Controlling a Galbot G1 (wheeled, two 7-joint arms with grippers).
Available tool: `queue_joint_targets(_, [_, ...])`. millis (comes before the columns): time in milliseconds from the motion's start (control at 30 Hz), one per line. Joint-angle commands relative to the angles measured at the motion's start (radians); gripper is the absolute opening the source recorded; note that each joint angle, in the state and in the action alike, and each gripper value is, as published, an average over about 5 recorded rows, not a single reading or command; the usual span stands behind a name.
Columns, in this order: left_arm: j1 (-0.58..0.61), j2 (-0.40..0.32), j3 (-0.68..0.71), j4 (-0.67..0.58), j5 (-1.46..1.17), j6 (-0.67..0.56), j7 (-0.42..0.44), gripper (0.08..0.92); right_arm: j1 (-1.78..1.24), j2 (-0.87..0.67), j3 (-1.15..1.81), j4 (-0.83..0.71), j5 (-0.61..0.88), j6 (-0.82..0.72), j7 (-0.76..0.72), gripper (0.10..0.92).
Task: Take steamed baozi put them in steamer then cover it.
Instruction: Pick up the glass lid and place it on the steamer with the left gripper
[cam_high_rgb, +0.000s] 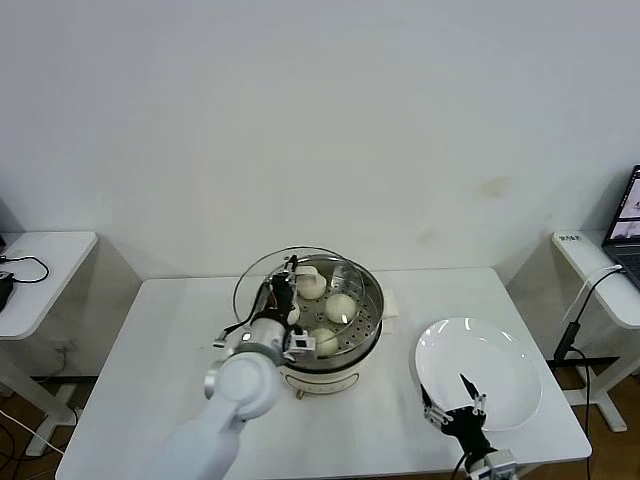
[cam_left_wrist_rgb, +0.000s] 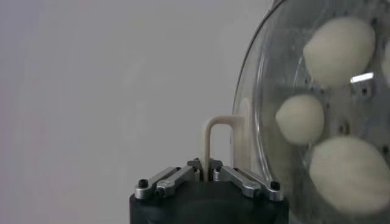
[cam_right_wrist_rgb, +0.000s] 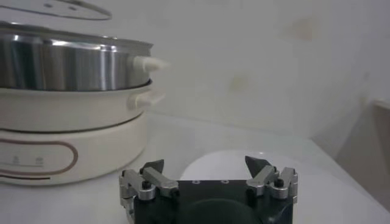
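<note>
The steel steamer stands on its white base mid-table, and four white baozi show inside it. My left gripper is shut on the cream bar handle of the glass cover. The cover hangs tilted over the steamer's left rim. In the left wrist view my left gripper pinches the handle, and baozi show through the glass cover. My right gripper is open and holds nothing above the near edge of the white plate. In the right wrist view my right gripper faces the plate.
The flat white plate lies right of the steamer near the table's front right. A side table with a cable stands to the left. Another side table with a laptop stands to the right. A bare wall runs behind.
</note>
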Motion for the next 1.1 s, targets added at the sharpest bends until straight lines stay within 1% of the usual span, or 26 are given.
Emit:
queue_joint_targets(33, [-0.025,-0.148,0.052,0.046,0.126,0.032,0.054,0.147,0.003,0.003,-0.013,-0.004,-0.014,-0.002,-0.001,0.823])
queue_joint_targets(233, [-0.015,-0.175,0.055,0.066,0.156,0.028,0.051,0.147,0.006,0.003,-0.021,-0.004,-0.013,-0.005,-0.003,0.823])
queue_joint_targets(567, [0.018,-0.180,0.038,0.102,0.213,-0.002,0.029,0.147,0.008,-0.002,-0.027,-0.008,-0.008,-0.004,-0.006,0.823])
queue_joint_targets(1100, [0.020,-0.203,0.012,0.138,0.226,-0.021,0.006,0.147,0.002,-0.003,-0.035,-0.008,-0.010,0.000,-0.008,0.823])
